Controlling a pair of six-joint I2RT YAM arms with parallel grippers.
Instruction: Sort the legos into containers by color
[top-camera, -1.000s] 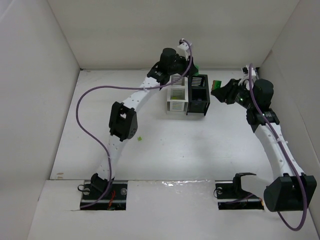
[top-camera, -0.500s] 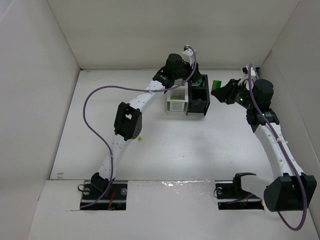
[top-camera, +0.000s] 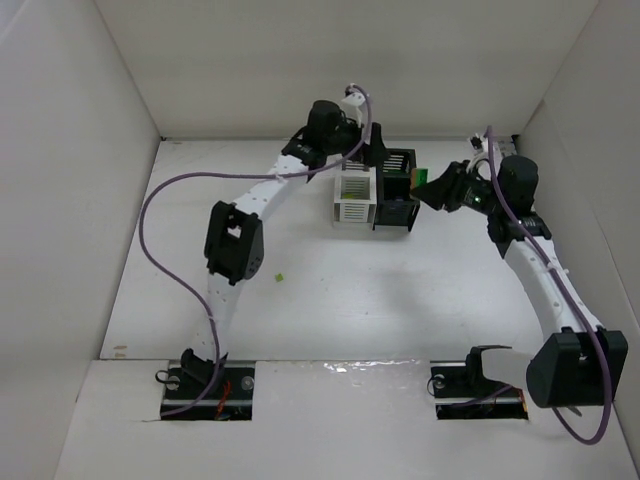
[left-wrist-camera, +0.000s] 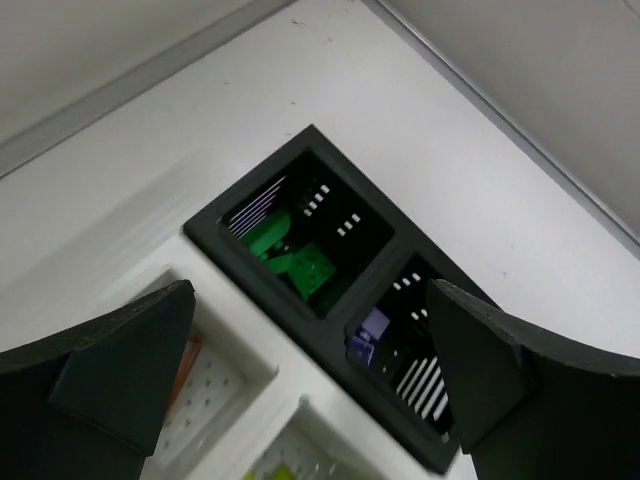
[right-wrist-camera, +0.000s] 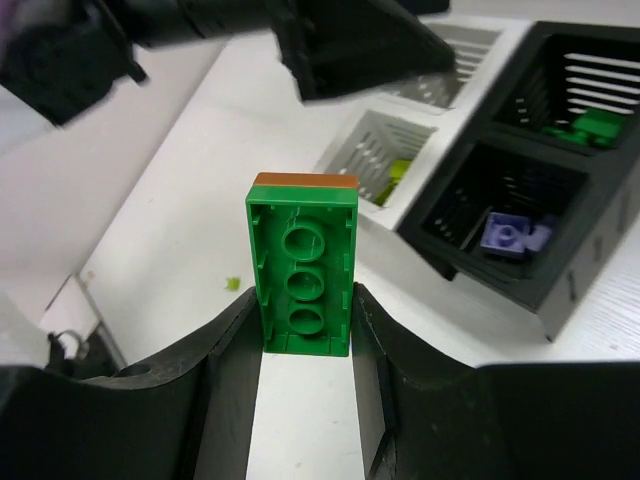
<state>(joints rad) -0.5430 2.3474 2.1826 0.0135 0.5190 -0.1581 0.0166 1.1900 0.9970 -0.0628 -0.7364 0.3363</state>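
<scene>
The containers (top-camera: 355, 198) are four joined bins, two white and two black. My left gripper (left-wrist-camera: 310, 375) hangs open above them with nothing between its fingers; in the top view it (top-camera: 378, 160) is at the block's far side. Below it, green legos (left-wrist-camera: 295, 258) lie in one black bin and lavender ones (left-wrist-camera: 368, 335) in the other. An orange piece (left-wrist-camera: 190, 362) shows in a white bin. My right gripper (right-wrist-camera: 305, 320) is shut on a green brick (right-wrist-camera: 303, 265) with an orange-brown layer on top, just right of the block (top-camera: 421, 178).
A tiny yellow-green lego (top-camera: 279, 277) lies alone on the table left of centre, also visible in the right wrist view (right-wrist-camera: 232, 284). White walls enclose the table on three sides. The left arm's purple cable (top-camera: 165, 200) loops over the left half.
My left gripper has opened wide over the bins, and the green piece seen at its fingers no longer shows there. The right gripper has shifted slightly left toward the block, still gripping its brick.
</scene>
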